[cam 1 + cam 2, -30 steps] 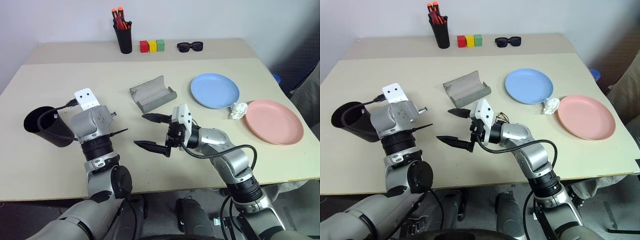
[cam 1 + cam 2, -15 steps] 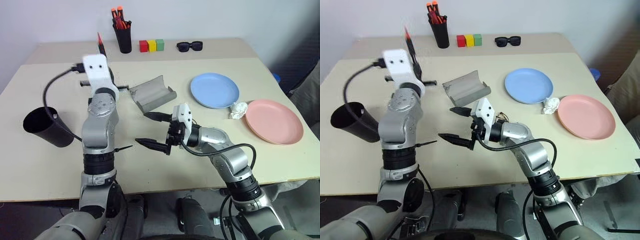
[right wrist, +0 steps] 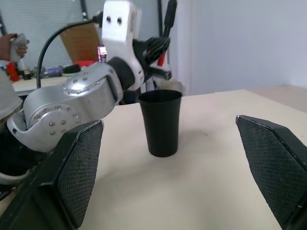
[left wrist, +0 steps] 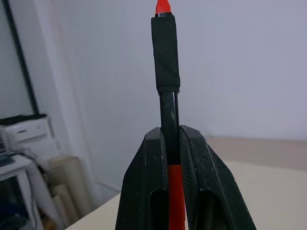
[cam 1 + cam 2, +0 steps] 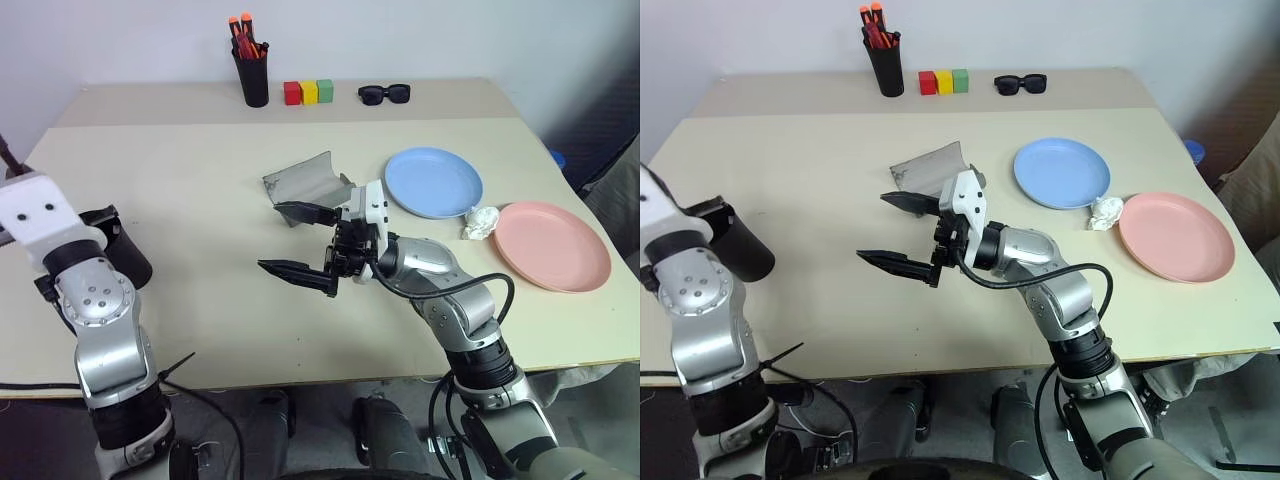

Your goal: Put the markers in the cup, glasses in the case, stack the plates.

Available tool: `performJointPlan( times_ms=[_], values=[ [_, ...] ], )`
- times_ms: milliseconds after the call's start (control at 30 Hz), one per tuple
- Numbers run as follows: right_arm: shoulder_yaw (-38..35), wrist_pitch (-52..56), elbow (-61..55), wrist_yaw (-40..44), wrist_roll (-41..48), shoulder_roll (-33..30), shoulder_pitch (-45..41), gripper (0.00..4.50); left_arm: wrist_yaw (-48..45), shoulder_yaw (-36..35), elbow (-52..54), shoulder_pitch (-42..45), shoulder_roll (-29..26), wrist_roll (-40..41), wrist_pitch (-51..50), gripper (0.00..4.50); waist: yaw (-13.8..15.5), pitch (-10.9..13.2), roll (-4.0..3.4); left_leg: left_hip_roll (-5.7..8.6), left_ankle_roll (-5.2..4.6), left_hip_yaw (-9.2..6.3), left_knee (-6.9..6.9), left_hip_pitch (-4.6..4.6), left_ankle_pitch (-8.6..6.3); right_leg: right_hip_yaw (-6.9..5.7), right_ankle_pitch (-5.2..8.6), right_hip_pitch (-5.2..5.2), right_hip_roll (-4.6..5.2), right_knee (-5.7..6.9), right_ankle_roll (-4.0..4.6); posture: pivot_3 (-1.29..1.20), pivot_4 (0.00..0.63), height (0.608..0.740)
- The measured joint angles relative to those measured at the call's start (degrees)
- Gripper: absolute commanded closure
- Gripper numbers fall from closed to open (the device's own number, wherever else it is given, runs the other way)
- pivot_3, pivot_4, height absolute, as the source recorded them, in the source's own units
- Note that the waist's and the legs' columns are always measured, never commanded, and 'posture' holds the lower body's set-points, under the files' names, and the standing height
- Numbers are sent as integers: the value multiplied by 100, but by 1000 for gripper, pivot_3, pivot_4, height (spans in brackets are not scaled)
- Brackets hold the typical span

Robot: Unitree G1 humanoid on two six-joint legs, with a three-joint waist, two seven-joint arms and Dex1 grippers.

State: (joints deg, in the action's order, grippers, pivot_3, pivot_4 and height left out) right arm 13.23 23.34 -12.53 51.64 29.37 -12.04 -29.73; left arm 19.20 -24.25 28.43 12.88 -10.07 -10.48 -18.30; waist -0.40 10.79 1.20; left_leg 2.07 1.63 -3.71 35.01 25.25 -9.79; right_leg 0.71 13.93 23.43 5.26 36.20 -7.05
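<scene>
The left gripper (image 4: 171, 158) has its fingers (image 4: 144, 187) closed tight on the red marker (image 4: 168, 72). The marker sticks up out of the fingers, with a black end and a small red tip on top. This arm is on the far left side of the desk (image 5: 200, 200), raised up beside the cup (image 3: 161, 122).

The cup is black and stands upright on the left side of the desk. From the head views the left arm hides most of it, so I cannot tell if anything is inside.

The right gripper (image 5: 300, 242) is in the middle of the desk, above it. It points to the left, toward the cup. Its two black fingers (image 5: 295, 272) are spread wide apart with nothing between them.

The grey case (image 5: 302, 180) lies open just behind the right gripper. The blue plate (image 5: 434, 181) sits on the desk to the right of the case. The pink plate (image 5: 553, 244) sits further right and nearer. The two plates lie side by side, not stacked. A crumpled white wad (image 5: 481, 222) lies between them.

Along the far edge of the desk stands a black pen holder (image 5: 253, 78) with orange-tipped pens. To the right of it are three small blocks (image 5: 307, 93), red, yellow and green, then black sunglasses (image 5: 384, 94).
</scene>
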Motion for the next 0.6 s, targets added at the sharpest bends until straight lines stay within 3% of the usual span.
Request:
performJointPlan(
  times_ms=[600],
  values=[
    [90, -22, 159, 164, 1, 67, -58, 0, 210, 92, 143, -736, 569, -32, 396, 4486, -23, 0, 0, -2, 0, 2, -2, 0, -1, 1, 1, 2, -1, 0, 2, 0, 150, 740]
  ],
)
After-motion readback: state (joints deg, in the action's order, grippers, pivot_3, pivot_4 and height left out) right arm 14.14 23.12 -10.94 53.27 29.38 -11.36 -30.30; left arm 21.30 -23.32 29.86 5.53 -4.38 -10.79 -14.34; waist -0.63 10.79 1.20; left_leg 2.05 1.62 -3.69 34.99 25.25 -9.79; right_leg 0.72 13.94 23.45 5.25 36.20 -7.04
